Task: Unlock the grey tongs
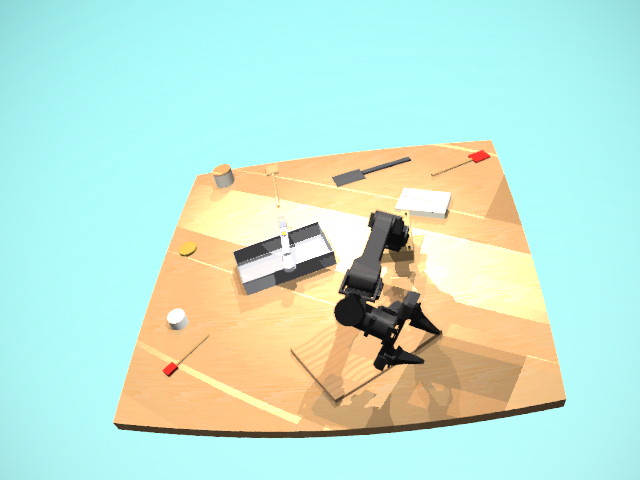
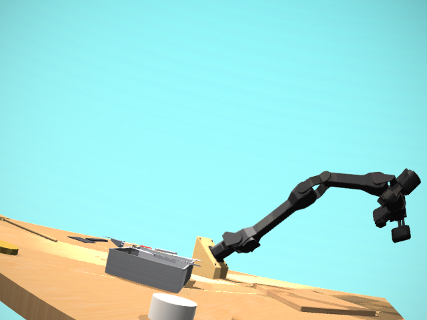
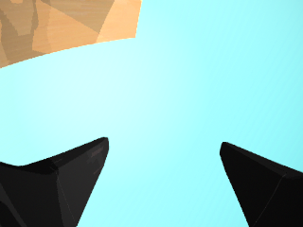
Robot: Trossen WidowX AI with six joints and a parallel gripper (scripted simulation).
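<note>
The grey tongs point(image 1: 285, 249) point(image 2: 118, 243) lie across the roasting tin point(image 1: 273, 283) point(image 2: 145, 270), over both long walls. Their arms look close together. A small yellow spot shows near their far end in the top view; the lock's state is too small to tell. The wooden board point(image 1: 323, 356) point(image 2: 310, 301) lies flat near the table's front edge. My gripper point(image 1: 431, 346) point(image 3: 165, 146) is open and empty, its fingers wide apart. It is high above the board's right side, away from the tongs. The arm hides part of the board in the top view.
A white box point(image 1: 423, 202) stands behind the arm's base. A dark spatula point(image 1: 348, 177) and a red spatula point(image 1: 478, 156) lie at the back. A can point(image 1: 223, 178), a yellow disc point(image 1: 187, 248) and a white cylinder point(image 1: 177, 319) point(image 2: 172, 307) are left of the tin.
</note>
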